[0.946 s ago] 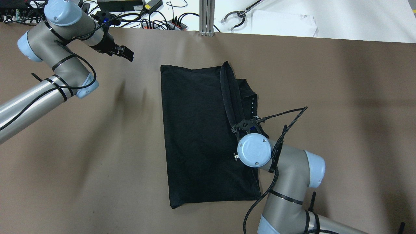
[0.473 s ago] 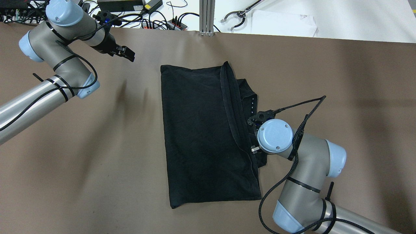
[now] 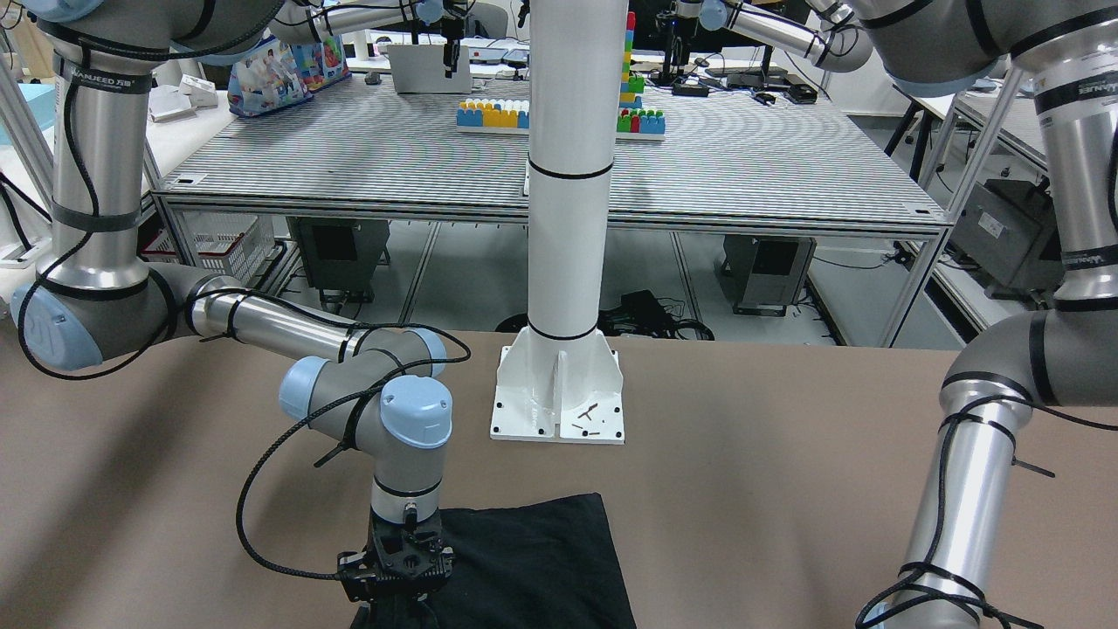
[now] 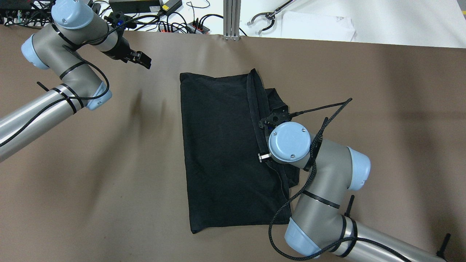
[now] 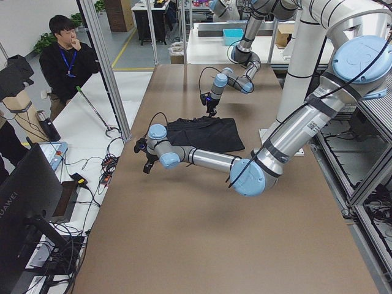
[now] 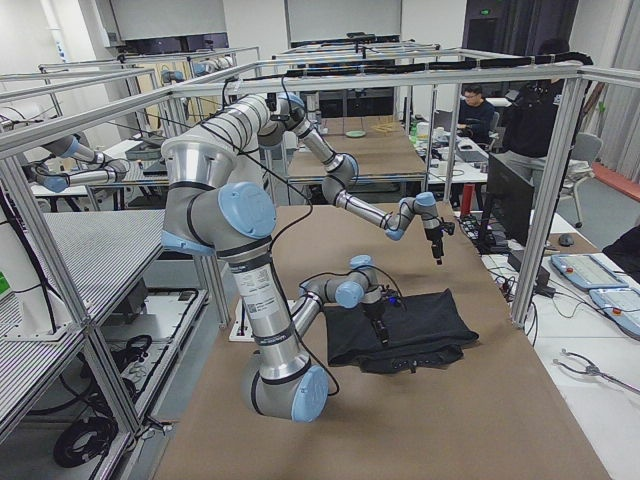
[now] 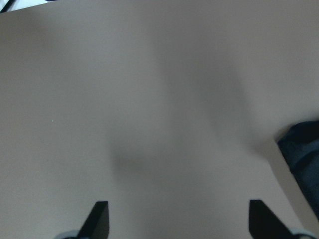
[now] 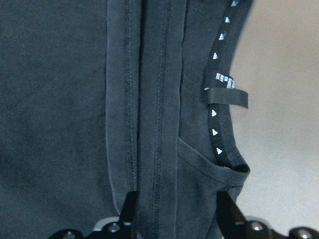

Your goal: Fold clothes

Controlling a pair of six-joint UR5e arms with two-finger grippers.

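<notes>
A black garment (image 4: 222, 145) lies folded in a long rectangle in the middle of the brown table (image 4: 382, 109); a seamed band runs down its right side and the collar part pokes out on the right. My right gripper (image 8: 177, 211) hovers open over that band, one finger on each side of the seams, with the collar tape and its white marks (image 8: 219, 94) just to the right. In the overhead view my wrist hides its fingers. My left gripper (image 7: 179, 221) is open and empty over bare table, to the left of the garment's far left corner (image 7: 304, 149), and it also shows in the overhead view (image 4: 143, 61).
Power strips and cables (image 4: 174, 25) lie along the far edge, with a grabber tool (image 4: 264, 18) and white sheet (image 4: 316, 27) beyond. The white pillar base (image 3: 559, 393) stands at the robot's side. A person (image 5: 67, 61) stands past the far edge.
My right arm swung out to the right, then came back left and further along the garment's right band towards the collar. The left arm has hardly moved.
</notes>
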